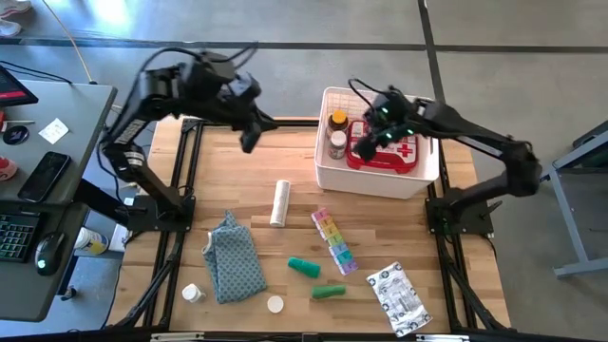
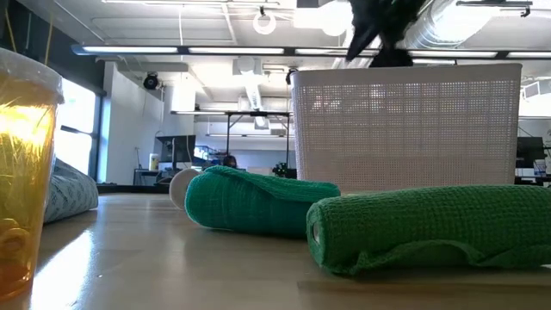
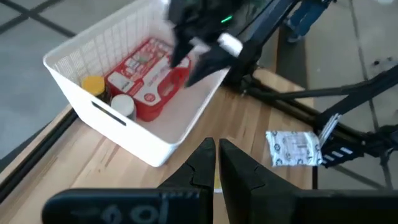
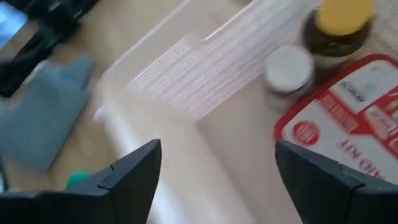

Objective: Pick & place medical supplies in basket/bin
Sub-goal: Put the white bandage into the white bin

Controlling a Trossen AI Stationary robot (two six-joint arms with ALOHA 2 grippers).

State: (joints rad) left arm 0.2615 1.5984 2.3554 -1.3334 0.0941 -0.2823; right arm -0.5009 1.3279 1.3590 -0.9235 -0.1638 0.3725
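Observation:
The white bin (image 1: 418, 179) stands at the table's far right. In it lie the red first-aid case (image 1: 391, 152), a yellow-capped amber bottle (image 1: 337, 122) and a white-capped bottle (image 1: 336, 144). My right gripper (image 4: 217, 180) hangs open above the bin (image 4: 186, 81), touching nothing. My left gripper (image 3: 216, 163) is slightly open and holds nothing, raised over the table's far edge, left of the bin (image 3: 124, 134). On the table lie a white roll (image 1: 279, 202), a rainbow pill organizer (image 1: 333, 240), two green tubes (image 1: 304, 267) (image 1: 329, 291) and a silver-white packet (image 1: 398, 299).
A blue-grey patterned cloth (image 1: 233, 256) lies at the near left, with a white-capped bottle (image 1: 193, 294) and a small white round item (image 1: 275, 304) beside it. The low view shows an amber container (image 2: 21, 172) close by. A desk with a phone and keyboard (image 1: 38, 180) stands left of the table.

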